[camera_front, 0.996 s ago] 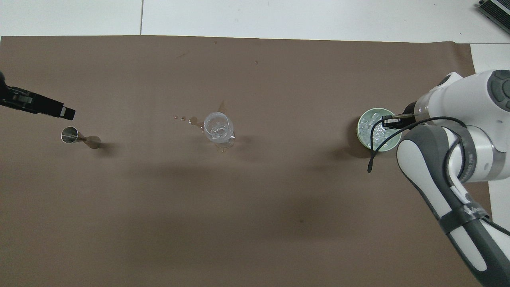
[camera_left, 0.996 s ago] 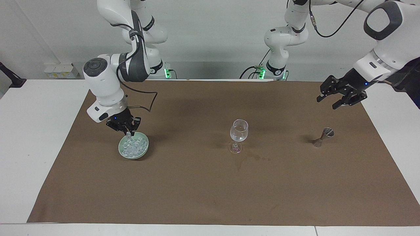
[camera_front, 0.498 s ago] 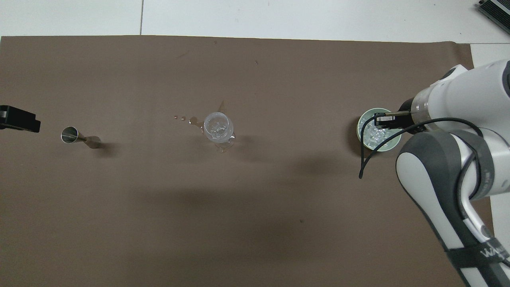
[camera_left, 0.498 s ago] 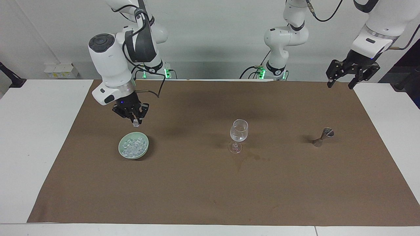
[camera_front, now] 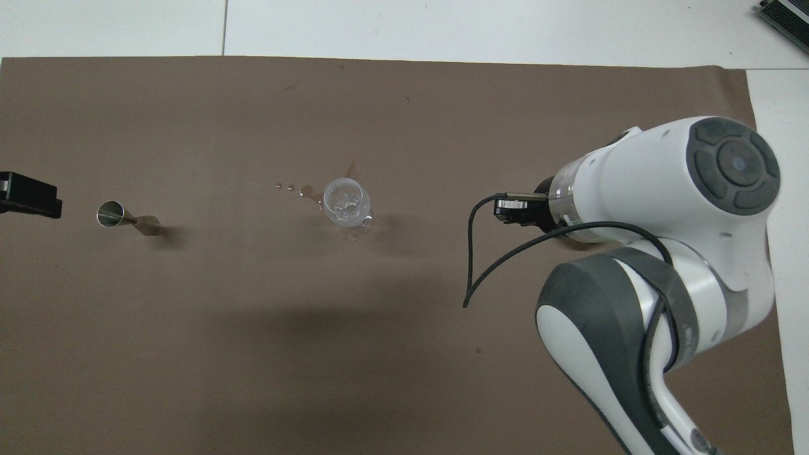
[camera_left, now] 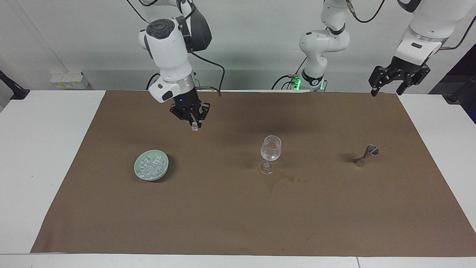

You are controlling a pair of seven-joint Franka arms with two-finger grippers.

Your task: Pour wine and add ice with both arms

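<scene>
My right gripper (camera_left: 194, 125) is shut on one clear ice chunk (camera_left: 195, 128) and hangs in the air over the brown mat, between the pale green bowl (camera_left: 138, 172) and the stemmed glass (camera_left: 270, 152). The bowl holds a heap of ice (camera_left: 151, 167). The glass stands upright mid-mat with a little clear wine (camera_left: 270, 153) in it. In the overhead view the right gripper (camera_front: 509, 210) shows beside the glass (camera_front: 346, 203), and the arm hides the bowl. My left gripper (camera_left: 385, 92) is open and empty, raised over the mat's edge at the left arm's end, and its tip shows in the overhead view (camera_front: 30, 196).
A small metal jigger (camera_left: 366, 155) stands upright on the mat toward the left arm's end, also in the overhead view (camera_front: 124, 217). Wet spill marks (camera_left: 278, 182) lie on the mat (camera_left: 223, 216) beside the glass's foot.
My right gripper rose out of the bowl with an ice chunk and swung toward the glass. My left gripper lifted away from the jigger and now holds still.
</scene>
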